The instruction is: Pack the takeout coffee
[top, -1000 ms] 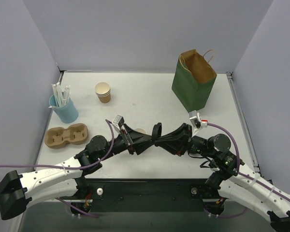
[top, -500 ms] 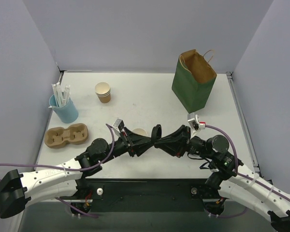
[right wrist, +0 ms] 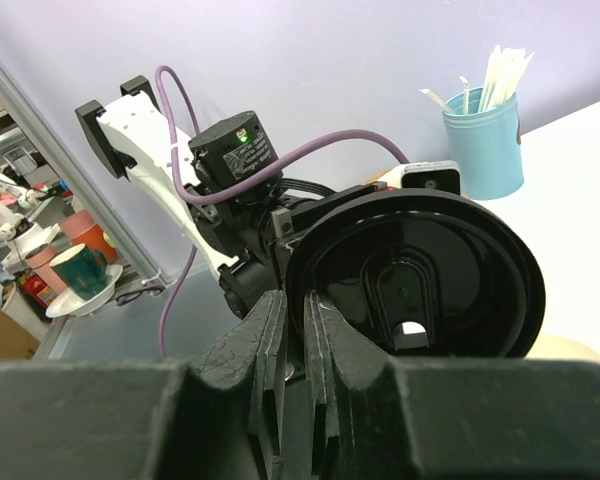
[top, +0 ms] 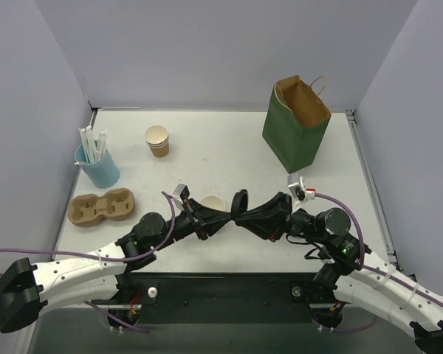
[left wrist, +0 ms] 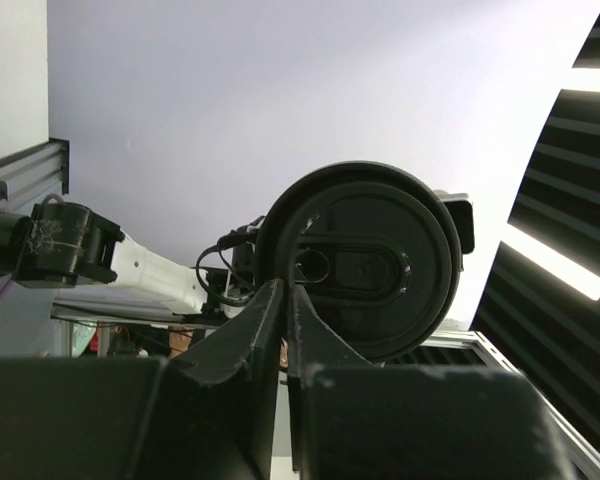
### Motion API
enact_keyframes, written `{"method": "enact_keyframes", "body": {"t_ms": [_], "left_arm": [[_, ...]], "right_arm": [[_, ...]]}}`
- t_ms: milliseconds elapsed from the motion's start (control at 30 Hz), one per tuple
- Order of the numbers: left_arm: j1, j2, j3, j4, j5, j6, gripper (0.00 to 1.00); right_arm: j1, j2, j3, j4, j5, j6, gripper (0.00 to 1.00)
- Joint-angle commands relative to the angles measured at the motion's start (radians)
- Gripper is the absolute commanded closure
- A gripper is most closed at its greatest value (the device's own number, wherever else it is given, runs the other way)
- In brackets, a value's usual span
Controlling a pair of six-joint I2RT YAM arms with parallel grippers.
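Pincers meet over the near middle of the surface (top: 229,151). My left pincer (top: 227,218) and right pincer (top: 249,219) are each pinched together on the rim of one black lid (top: 240,200), which stands on edge between them. Just beyond, an open paper cup (top: 213,201) has no lid, so I see no finished takeout coffee anywhere. I judge it early: the lid has yet to be seated, then the cup goes into the green paper bag (top: 295,125), upright at far right. A pulp cup carrier (top: 102,207), blue stirrer holder (top: 97,166) and second open cup (top: 157,140) sit left. Only the wrist views show each clamp on the rim. Only the top view shows the bag.
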Motion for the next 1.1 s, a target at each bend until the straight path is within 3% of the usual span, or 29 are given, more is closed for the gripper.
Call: {"method": "enact_keyframes", "body": {"t_ms": [0, 100, 333, 533, 700, 800, 833, 933, 1067], "left_arm": [[-0.003, -0.007, 0.006, 0.107, -0.020, -0.019, 0.89], [-0.003, -0.012, 0.008, 0.110, -0.026, -0.017, 1.00], [-0.002, -0.027, 0.025, 0.063, -0.030, 0.033, 1.00], [0.012, -0.022, 0.060, 0.002, -0.048, 0.094, 1.00], [0.109, -0.047, 0.086, -0.132, 0.022, 0.206, 1.00], [0.208, -0.085, 0.117, -0.242, 0.102, 0.307, 0.82], [0.231, -0.094, 0.129, -0.274, 0.131, 0.361, 0.69], [0.279, -0.108, 0.207, -0.383, 0.219, 0.435, 0.55], [0.249, -0.098, 0.304, -0.446, 0.279, 0.470, 0.47]], "right_arm": [[0.013, -0.010, -0.017, 0.060, -0.015, -0.023, 0.92], [0.013, -0.017, -0.020, 0.050, -0.012, -0.018, 0.90], [0.013, -0.053, -0.021, -0.016, 0.010, -0.027, 0.85], [0.013, -0.067, -0.017, -0.064, 0.047, -0.055, 0.93], [0.011, -0.079, -0.031, -0.075, 0.093, -0.079, 0.98], [0.011, -0.087, -0.031, -0.065, 0.108, -0.082, 0.99], [0.013, -0.090, -0.035, -0.049, 0.099, -0.081, 0.99], [0.013, -0.089, -0.054, 0.088, -0.016, -0.093, 0.97], [0.011, -0.047, -0.015, 0.151, -0.123, -0.177, 0.95]]}}
